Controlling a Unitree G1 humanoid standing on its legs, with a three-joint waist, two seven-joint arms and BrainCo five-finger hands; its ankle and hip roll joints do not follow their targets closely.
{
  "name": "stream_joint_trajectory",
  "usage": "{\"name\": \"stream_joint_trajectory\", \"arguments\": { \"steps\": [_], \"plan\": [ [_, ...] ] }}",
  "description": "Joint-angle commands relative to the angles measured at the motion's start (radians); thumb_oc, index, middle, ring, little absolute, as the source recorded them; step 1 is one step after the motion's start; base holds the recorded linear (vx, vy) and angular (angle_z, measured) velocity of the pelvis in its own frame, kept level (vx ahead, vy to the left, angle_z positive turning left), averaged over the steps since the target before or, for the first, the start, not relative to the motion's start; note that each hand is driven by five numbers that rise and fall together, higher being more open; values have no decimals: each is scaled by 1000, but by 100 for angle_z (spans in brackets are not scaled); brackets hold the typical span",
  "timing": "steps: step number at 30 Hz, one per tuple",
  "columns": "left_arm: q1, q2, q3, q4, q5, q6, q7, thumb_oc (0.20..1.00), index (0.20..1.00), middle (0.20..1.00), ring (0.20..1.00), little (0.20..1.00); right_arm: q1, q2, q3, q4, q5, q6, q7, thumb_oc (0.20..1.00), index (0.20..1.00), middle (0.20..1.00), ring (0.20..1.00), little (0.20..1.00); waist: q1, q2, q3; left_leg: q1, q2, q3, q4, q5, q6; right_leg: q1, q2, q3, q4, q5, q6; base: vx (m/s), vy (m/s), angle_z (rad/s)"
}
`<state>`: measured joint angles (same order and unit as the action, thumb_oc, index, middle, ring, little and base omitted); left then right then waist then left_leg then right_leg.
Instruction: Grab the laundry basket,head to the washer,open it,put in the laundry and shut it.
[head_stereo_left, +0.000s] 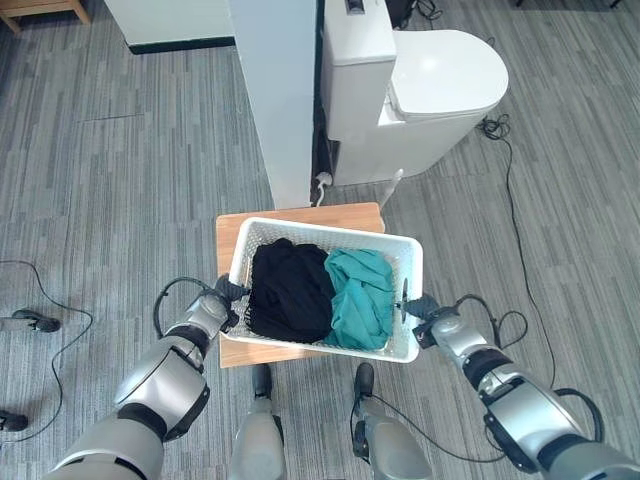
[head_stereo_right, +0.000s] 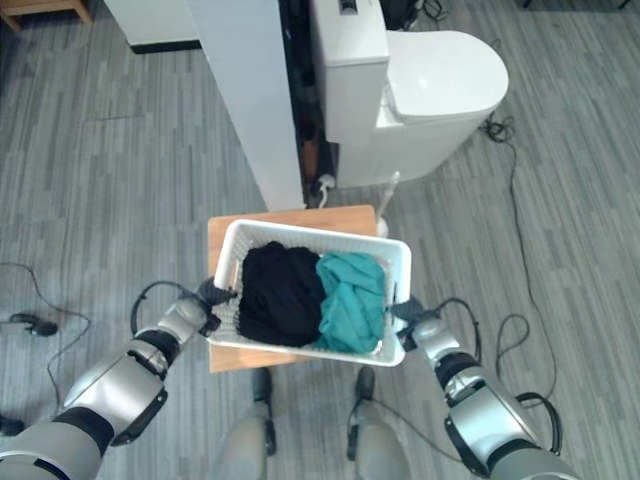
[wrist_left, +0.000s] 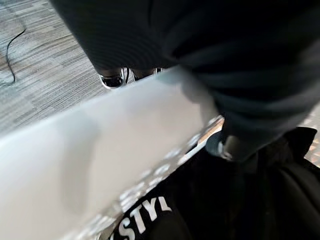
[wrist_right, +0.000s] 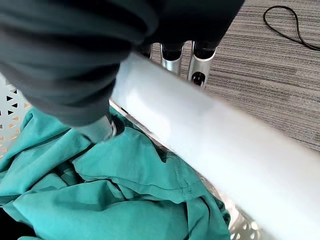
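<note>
While both hands, left hand (head_stereo_left: 222, 297) and right hand (head_stereo_left: 420, 312), grip its rims, white laundry basket (head_stereo_left: 404, 252) with black garment (head_stereo_left: 290, 290), teal garment (head_stereo_left: 360, 295).

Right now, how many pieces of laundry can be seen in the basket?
2. A black garment fills the robot's-left half of the white basket, and a teal garment lies touching it in the right half. More pieces may be hidden beneath them.

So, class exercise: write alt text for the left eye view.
A white laundry basket holding black clothing and teal clothing sits on a small wooden table, with the left hand and right hand at its two ends.
</note>
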<state>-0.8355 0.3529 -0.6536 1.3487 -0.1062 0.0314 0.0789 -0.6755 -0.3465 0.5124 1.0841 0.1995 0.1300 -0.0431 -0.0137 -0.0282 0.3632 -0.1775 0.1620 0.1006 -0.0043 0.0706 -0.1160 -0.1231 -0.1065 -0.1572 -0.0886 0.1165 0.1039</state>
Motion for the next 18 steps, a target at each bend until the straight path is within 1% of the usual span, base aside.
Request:
{"name": "stream_joint_trajectory", "arguments": {
  "steps": [1,6,9,10,11,12,13,16,17,18],
  "plan": [
    [-4,-114,-32,79,19,10,-38,200,200,200,200,200,-68,10,44,-16,-13,-39,19,200,200,200,200,200,-7,10,15,-91,10,-41,43,40,10,-47,-36,34,126,-98,13,15,-1,-4],
    [37,-118,-44,-6,9,-3,-35,200,200,200,200,200,-27,-42,0,-110,-37,-45,1,200,200,200,200,200,-8,17,-7,-83,7,-45,46,29,11,-35,-37,35,129,-112,14,37,-12,-1],
    [83,-98,-31,-125,-29,-14,-35,200,200,200,200,200,44,-100,-66,-208,-47,-44,-7,200,200,200,200,200,-7,26,-32,-69,4,-49,50,16,14,-19,-40,30,139,-127,14,69,-15,1],
    [124,-76,-28,-237,-62,-19,-45,200,200,200,200,200,103,-132,-114,-275,-50,-44,-5,200,200,200,200,200,-8,32,-50,-55,5,-49,52,7,16,-6,-45,24,148,-137,15,113,-18,1],
    [145,-62,-29,-303,-76,-22,-53,200,200,200,200,200,138,-148,-143,-305,-41,-45,-3,200,200,200,200,200,-8,37,-62,-44,5,-50,51,4,17,3,-47,20,153,-143,15,87,-12,2],
    [149,-60,-30,-308,-77,-19,-53,200,200,200,200,200,144,-148,-146,-310,-42,-43,-3,200,200,200,200,200,-7,36,-63,-42,5,-49,50,3,17,5,-47,20,153,-144,15,60,-7,3],
    [164,-45,-31,-362,-82,-21,-62,200,200,200,200,200,172,-166,-171,-335,-35,-43,2,200,200,200,200,200,-8,40,-73,-32,3,-49,49,0,17,12,-49,19,157,-149,17,76,0,6],
    [211,6,-40,-492,-88,-17,-96,200,200,200,200,200,255,-217,-240,-392,-17,-36,31,200,200,200,200,200,-9,48,-109,11,-1,-49,40,-12,19,52,-53,10,164,-165,18,98,-17,8],
    [233,34,-32,-547,-117,-11,-112,200,200,200,200,200,289,-246,-272,-411,-9,-28,47,200,200,200,200,200,-7,51,-129,34,-5,-50,38,-17,20,78,-54,5,161,-172,18,114,-19,3],
    [234,48,-30,-556,-130,-8,-118,200,200,200,200,200,290,-264,-276,-408,-13,-24,57,200,200,200,200,200,-6,54,-142,46,-6,-51,36,-18,20,91,-55,1,159,-175,17,87,-9,5]
  ]
}}
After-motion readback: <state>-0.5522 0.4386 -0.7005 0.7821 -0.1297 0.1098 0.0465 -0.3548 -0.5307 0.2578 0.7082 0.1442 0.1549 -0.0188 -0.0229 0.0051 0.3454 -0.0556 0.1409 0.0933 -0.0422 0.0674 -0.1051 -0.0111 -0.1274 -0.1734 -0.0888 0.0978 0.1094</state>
